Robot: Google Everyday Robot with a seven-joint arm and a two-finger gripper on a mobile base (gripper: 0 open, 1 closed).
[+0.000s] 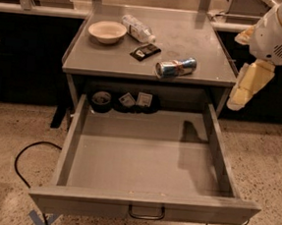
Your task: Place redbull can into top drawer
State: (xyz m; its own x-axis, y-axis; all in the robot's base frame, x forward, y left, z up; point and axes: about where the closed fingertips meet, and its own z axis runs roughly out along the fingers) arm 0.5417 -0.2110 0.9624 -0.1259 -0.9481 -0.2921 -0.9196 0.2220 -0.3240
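The redbull can (175, 68) lies on its side on the grey tabletop (196, 40), near the front edge, right of the middle. The top drawer (142, 159) below it is pulled wide open, with a dark loop handle (146, 213) on its front. My gripper (244, 89) hangs from the white arm (281, 30) at the right, beside the table's right front corner. It is well higher than the can, well to its right and apart from it. It holds nothing that I can see.
On the tabletop stand a cream bowl (107, 31), a clear water bottle (137, 29) lying down and a dark packet (145, 51). At the drawer's back sit a tape roll (101, 99) and small packets (135, 99). A black cable (26, 158) loops on the floor at left.
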